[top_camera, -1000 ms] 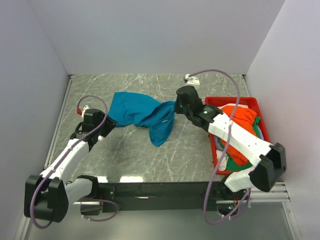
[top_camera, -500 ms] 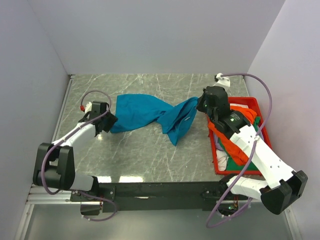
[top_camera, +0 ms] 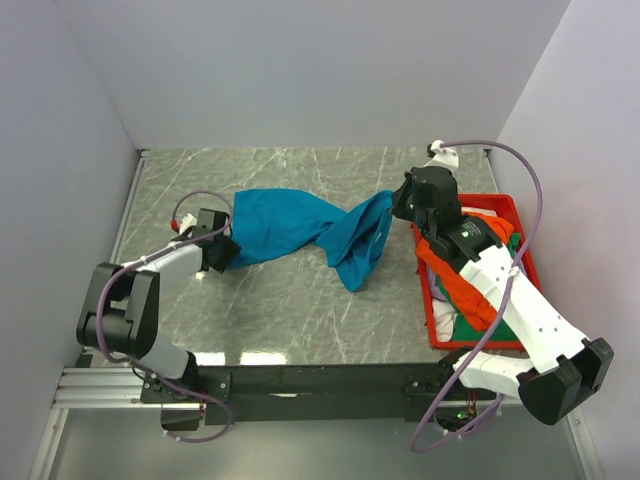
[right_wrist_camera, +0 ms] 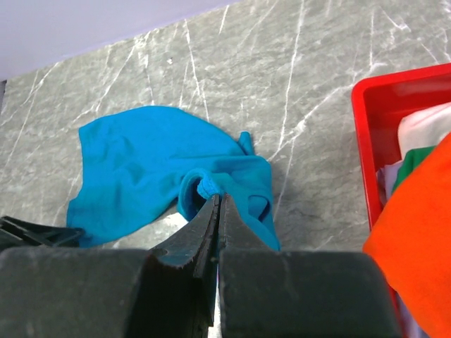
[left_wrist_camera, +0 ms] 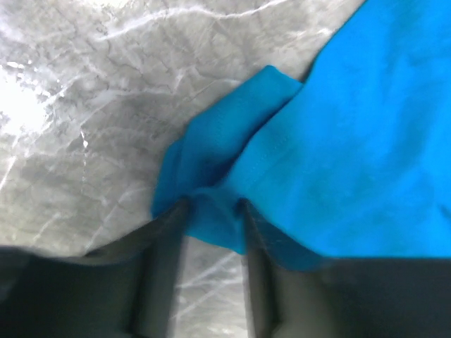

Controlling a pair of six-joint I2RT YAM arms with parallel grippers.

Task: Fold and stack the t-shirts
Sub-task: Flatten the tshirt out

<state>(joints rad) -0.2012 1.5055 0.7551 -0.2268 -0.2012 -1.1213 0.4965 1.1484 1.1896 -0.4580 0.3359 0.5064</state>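
A teal-blue t-shirt (top_camera: 290, 225) lies stretched out across the marble table. My right gripper (top_camera: 398, 205) is shut on the shirt's right end and holds it up beside the bin; in the right wrist view (right_wrist_camera: 217, 201) a hemmed edge is pinched at the tips and the rest of the shirt (right_wrist_camera: 134, 169) trails left. My left gripper (top_camera: 228, 250) is low at the shirt's left corner. In the left wrist view its fingers (left_wrist_camera: 215, 211) stand apart, with a fold of that teal corner (left_wrist_camera: 352, 141) between the tips. Orange (top_camera: 452, 282), green (top_camera: 465, 325) and white (top_camera: 440, 318) shirts lie heaped in the bin.
The red plastic bin (top_camera: 470, 200) stands at the table's right edge, directly under my right arm; its rim (right_wrist_camera: 363, 141) shows in the right wrist view with the orange cloth (right_wrist_camera: 416, 239). Walls close in the table at the back and on both sides.
My right gripper carried the shirt's end to the right, towards the bin, pulling the cloth out long. My left gripper moved down to the shirt's left corner.
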